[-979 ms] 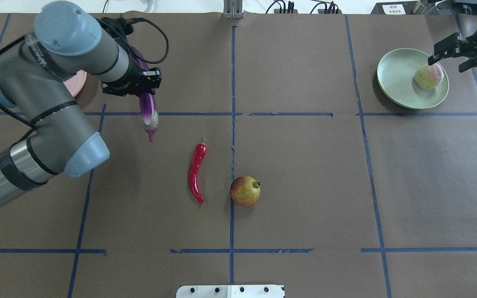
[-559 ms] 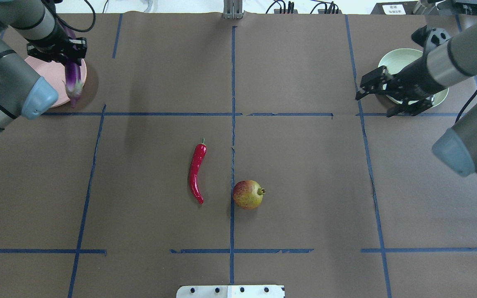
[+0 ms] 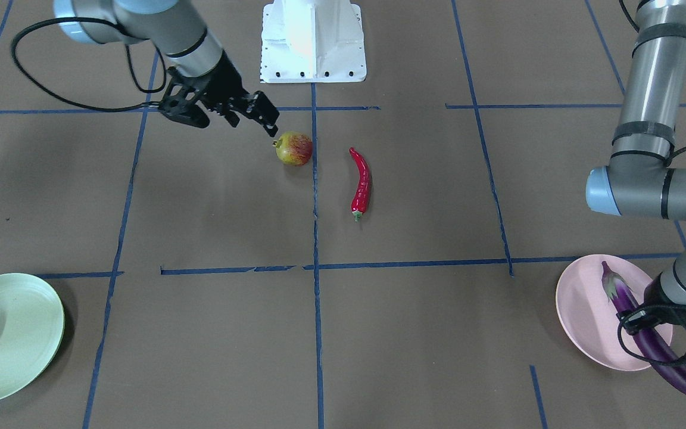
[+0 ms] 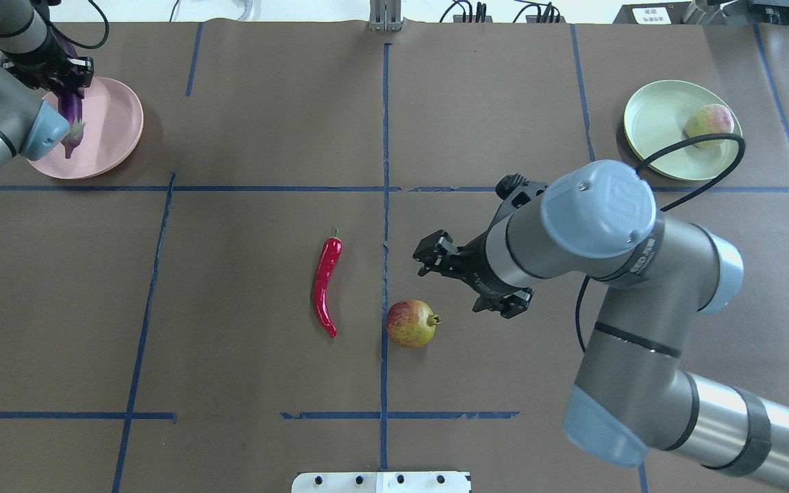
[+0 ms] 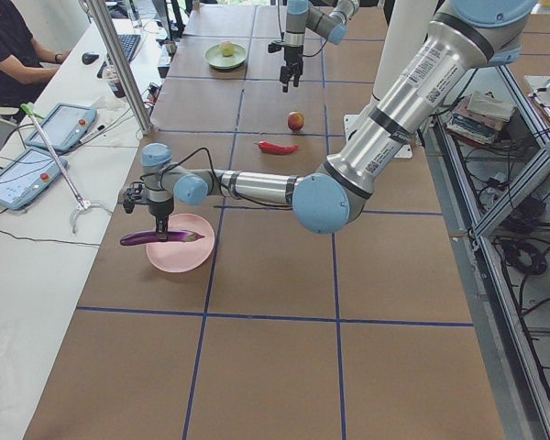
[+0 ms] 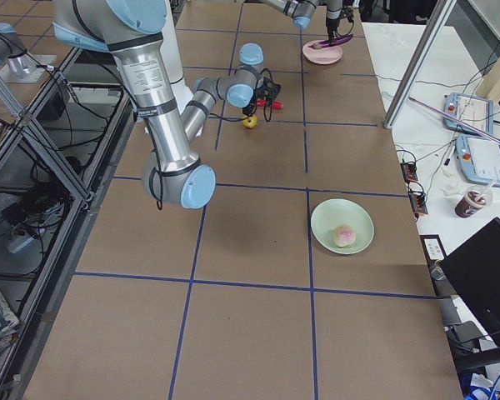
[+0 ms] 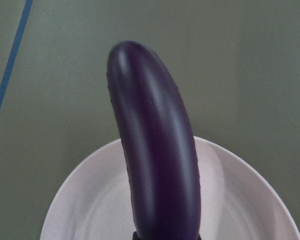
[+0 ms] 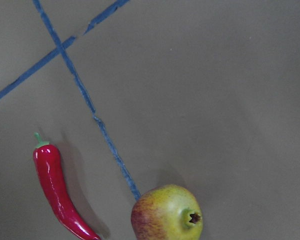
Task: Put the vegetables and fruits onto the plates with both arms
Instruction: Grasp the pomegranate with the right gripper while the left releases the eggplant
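the right gripper (image 3: 231,123) hangs with its fingers spread wide and nothing between them, just beside the red and yellow-green fruit (image 4: 411,323), which sits on the table near the centre tape line. the next move seems to turn on one offset: in the overhead view the fruit lies to the robot's left of the fingers and a little closer to its base, and in the right wrist view it sits at the bottom edge, so it is not yet between the fingers. being round, the fruit has no long axis to line up with; its dark crown points toward the gripper. the right arm is much the nearer one. the chili (image 4: 326,284) lies just past the fruit, its length running away from the robot, stem at the far end. well apart, the left gripper (image 3: 661,333) is clamped on the eggplant (image 3: 620,295) over the pink plate (image 3: 584,313), cap end inward and blunt end overhanging the rim; whether it touches the plate i cannot tell. the pale green fruit (image 4: 708,125) rests on the green plate (image 4: 655,116).
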Tool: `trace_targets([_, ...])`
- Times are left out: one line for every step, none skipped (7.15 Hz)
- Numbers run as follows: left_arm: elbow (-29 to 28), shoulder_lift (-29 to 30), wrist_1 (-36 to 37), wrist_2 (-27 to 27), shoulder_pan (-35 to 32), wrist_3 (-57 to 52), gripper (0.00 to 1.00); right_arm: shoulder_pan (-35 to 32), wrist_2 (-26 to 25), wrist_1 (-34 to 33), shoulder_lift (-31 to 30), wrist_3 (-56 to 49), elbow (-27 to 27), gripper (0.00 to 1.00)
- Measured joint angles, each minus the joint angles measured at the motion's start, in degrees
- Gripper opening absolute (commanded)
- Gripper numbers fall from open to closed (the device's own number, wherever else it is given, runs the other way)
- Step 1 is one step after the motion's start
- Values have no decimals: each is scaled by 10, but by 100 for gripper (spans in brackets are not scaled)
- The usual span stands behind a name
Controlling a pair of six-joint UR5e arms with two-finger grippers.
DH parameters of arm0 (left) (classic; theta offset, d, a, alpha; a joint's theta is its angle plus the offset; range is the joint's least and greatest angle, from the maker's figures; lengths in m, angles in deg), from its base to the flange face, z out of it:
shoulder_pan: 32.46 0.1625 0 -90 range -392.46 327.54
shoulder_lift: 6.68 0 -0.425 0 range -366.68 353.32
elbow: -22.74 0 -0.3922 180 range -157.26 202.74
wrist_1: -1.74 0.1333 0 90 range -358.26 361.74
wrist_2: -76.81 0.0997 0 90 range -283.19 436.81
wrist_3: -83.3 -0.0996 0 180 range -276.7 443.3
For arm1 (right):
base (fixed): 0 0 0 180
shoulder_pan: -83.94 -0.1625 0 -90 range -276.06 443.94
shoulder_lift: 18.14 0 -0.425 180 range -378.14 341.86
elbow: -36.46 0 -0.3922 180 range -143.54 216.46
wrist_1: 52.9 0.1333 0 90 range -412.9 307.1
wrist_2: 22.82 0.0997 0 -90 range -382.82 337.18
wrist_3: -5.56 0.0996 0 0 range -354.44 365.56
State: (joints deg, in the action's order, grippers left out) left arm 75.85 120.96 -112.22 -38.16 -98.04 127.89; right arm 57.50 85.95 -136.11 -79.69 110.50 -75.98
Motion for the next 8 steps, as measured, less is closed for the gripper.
trace_targets([-16, 7, -16, 0, -2, 0, 100, 24, -30, -28, 18, 6, 6, 100])
trace_targets([-20, 10, -22, -1, -2, 3, 100, 33, -44, -39, 33, 12, 22, 100])
trace_targets([-14, 12, -23, -6, -3, 6, 100, 37, -55, -43, 57, 20, 56, 100])
trace_targets([-3, 14, -21, -24, -4, 16, 100, 38, -62, -53, 78, 25, 89, 100])
trace_targets([6, 14, -22, -47, -4, 38, 100, 39, -64, -73, 91, 26, 104, 100])
trace_targets([11, 15, -24, -59, -4, 55, 100, 42, -64, -95, 99, 27, 113, 100])
trace_targets([14, 15, -24, -64, -4, 66, 100, 47, -63, -109, 103, 31, 122, 100])
trace_targets([16, 15, -25, -66, -3, 78, 100, 50, -61, -125, 109, 40, 133, 100])
